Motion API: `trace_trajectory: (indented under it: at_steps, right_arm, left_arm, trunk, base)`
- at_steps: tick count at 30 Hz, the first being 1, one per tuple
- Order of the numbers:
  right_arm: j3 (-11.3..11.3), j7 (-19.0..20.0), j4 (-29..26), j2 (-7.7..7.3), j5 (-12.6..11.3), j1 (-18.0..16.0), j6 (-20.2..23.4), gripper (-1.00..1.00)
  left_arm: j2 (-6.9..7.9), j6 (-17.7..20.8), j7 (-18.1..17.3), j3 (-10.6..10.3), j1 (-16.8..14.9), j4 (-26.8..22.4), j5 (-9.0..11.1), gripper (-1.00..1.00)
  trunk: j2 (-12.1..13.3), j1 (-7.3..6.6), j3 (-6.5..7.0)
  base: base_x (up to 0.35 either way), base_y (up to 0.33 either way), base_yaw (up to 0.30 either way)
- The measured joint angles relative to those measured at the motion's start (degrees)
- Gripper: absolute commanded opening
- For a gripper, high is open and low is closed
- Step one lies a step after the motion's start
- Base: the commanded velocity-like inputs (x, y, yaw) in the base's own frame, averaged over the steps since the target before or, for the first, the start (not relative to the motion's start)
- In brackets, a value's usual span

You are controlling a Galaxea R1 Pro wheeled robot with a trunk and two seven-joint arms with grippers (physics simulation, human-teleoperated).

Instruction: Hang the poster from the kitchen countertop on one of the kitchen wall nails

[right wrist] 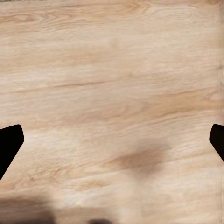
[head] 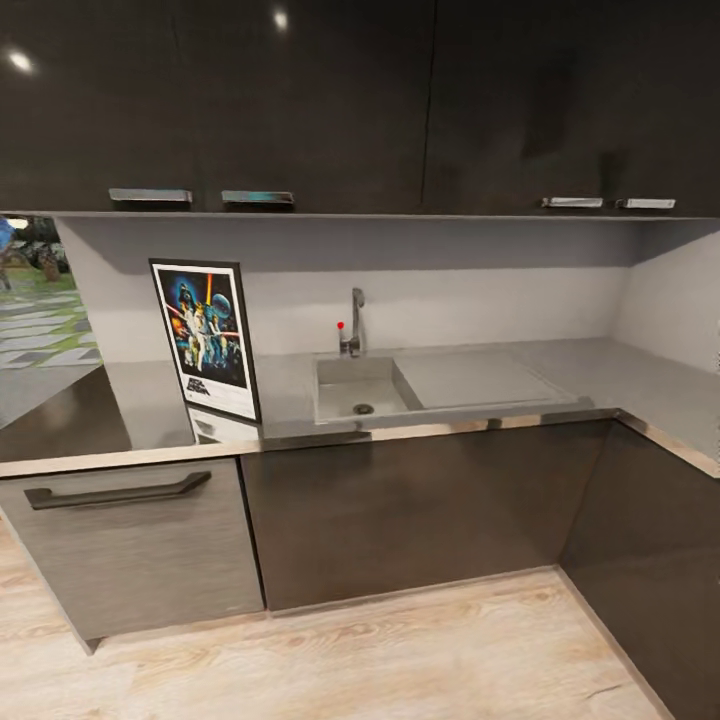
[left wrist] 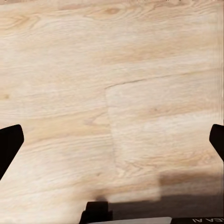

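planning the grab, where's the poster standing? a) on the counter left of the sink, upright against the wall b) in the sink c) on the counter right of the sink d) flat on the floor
a, the poster stands upright on the counter, left of the sink.

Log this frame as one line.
poster: upright on kitchen countertop, left of sink | left end effector: open over floor | right end effector: open over floor

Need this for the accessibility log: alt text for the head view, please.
A framed film poster stands upright on a glossy grey kitchen countertop, leaning back towards the wall, left of an inset steel sink with a tap. Dark cabinets sit below and above, over a light wood floor.
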Motion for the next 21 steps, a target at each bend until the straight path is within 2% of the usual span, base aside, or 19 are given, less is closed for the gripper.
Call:
trace_trajectory:
  at_steps: [10, 12, 16, 17, 18, 20, 21]
  right_arm:
    - [0.01, 0.0, -0.02, 0.07, 0.05, 0.0, 0.03, 1.0]
    - [0.13, 0.0, -0.02, 0.12, 0.13, 0.0, 0.0, 1.0]
    - [0.07, -0.05, 0.0, 0.22, 0.16, -0.01, -0.01, 1.0]
    - [0.31, -0.07, -0.01, 0.58, 0.22, 0.0, -0.02, 1.0]
    - [0.33, -0.07, -0.01, 0.63, 0.23, 0.0, 0.0, 1.0]
    - [0.36, -0.08, -0.01, 0.66, 0.22, 0.0, 0.02, 1.0]
    - [0.38, -0.08, -0.01, 0.68, 0.23, 0.0, 0.04, 1.0]
  left_arm:
    - [0.01, -0.04, 0.03, 0.0, 0.0, -0.01, 0.0, 1.0]
    - [0.05, -0.1, 0.04, 0.14, 0.0, -0.09, 0.11, 1.0]
    - [0.14, -0.15, 0.04, 0.32, 0.01, -0.61, 0.37, 1.0]
    - [-0.02, 0.28, 0.45, 0.84, 0.03, -6.05, 0.54, 1.0]
    - [-0.12, 0.54, 1.25, 1.25, -0.03, -15.36, 0.53, 1.0]
    - [-0.38, 1.34, 2.78, 1.81, 0.0, -21.01, 0.65, 1.0]
    - [-0.78, 3.07, 4.72, 2.2, -0.01, -25.89, 1.03, 1.0]
  trunk:
    - [0.0, 0.0, 0.0]
    - [0.0, 0.0, 0.0]
    - [0.0, 0.01, 0.0]
    - [0.0, 0.01, -0.01]
    - [0.0, 0.01, 0.01]
    - [0.0, 0.01, 0.0]
    - [0.0, 0.01, 0.01]
  base:
    - [0.114, -0.337, 0.005]
    - [0.062, -0.195, 0.048]
    - [0.01, -0.032, 0.245]
    - [0.001, -0.002, 0.285]
    - [0.001, -0.002, 0.286]
    - [0.0, -0.001, 0.287]
    - [0.0, -0.001, 0.288]
